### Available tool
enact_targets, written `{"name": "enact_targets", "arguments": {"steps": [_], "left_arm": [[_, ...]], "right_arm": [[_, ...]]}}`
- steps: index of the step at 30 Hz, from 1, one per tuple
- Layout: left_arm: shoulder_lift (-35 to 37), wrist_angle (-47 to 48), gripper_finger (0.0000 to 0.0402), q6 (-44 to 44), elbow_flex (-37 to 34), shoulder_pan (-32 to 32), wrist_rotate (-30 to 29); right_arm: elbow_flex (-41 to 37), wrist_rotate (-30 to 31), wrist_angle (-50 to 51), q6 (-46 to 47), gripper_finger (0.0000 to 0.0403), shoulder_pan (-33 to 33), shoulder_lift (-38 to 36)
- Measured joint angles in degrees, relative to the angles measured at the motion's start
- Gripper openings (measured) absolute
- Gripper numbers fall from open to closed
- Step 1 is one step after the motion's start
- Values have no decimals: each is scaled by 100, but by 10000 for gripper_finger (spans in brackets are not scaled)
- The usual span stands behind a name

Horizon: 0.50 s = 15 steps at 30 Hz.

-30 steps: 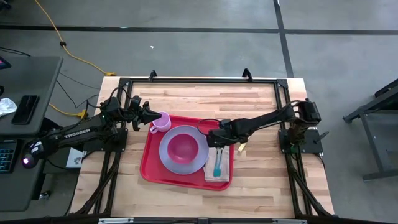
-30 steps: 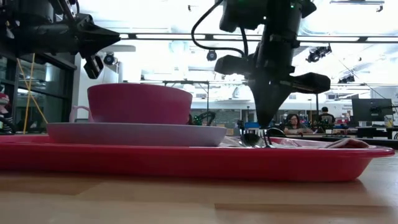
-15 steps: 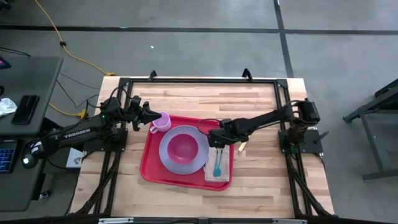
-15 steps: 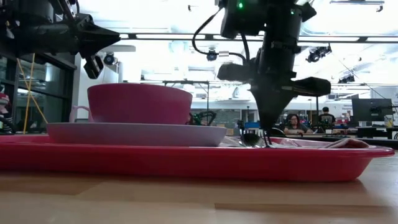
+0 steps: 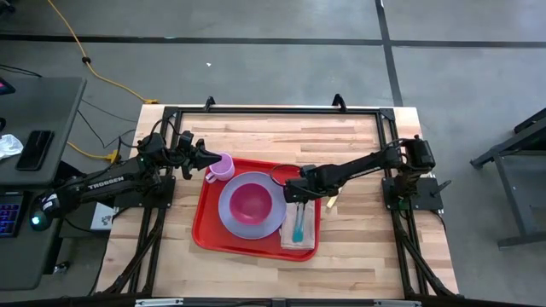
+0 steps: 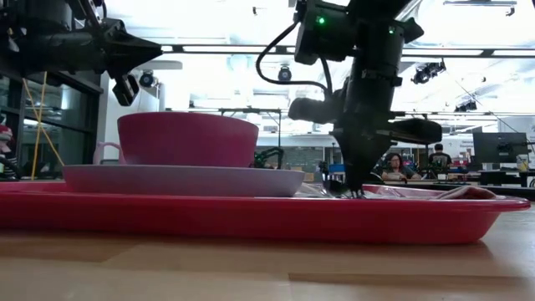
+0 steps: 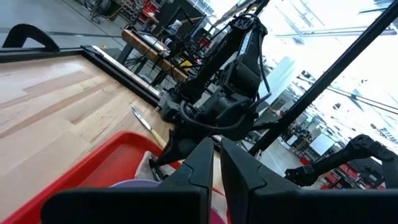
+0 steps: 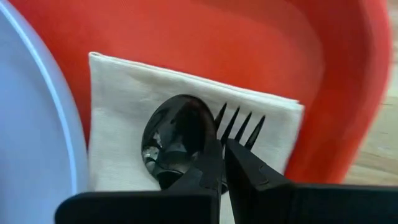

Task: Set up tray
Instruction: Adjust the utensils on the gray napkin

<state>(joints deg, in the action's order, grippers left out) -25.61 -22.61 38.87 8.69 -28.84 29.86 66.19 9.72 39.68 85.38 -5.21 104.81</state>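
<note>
Standing by the table, I see the tray [image 5: 205, 232] mid-table, carrying a lavender plate [image 5: 230, 217] w/ a pink bowl [image 5: 252, 202] on it, a lilac cup [image 5: 221, 166] at the tray's 10 o'clock corner, and a napkin [image 5: 292, 240] at the plate's 3 o'clock. R gripper [image 5: 298, 201] is down over the napkin, fingers pinched fully together, tips beside a black spoon [image 8: 177, 140] and fork [image 8: 239, 127]; can't tell if it holds either. L gripper [image 5: 203, 158] waits by the cup, fingers nearly closed, nothing visibly in them. To do this well, I'd say: keep cutlery parallel, square on the napkin, lift straight up w/o dragging cloth. Vs a sec ago: R arm has dropped slightly and turned at the wrist; tray items unmoved.
</note>
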Motion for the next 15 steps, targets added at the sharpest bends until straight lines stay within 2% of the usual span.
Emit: {"name": "enact_targets", "arguments": {"steps": [15], "left_arm": [[0, 2, 62, 0, 0, -2, -29]], "right_arm": [[2, -105, -565, -38, 0, 6, 35]]}}
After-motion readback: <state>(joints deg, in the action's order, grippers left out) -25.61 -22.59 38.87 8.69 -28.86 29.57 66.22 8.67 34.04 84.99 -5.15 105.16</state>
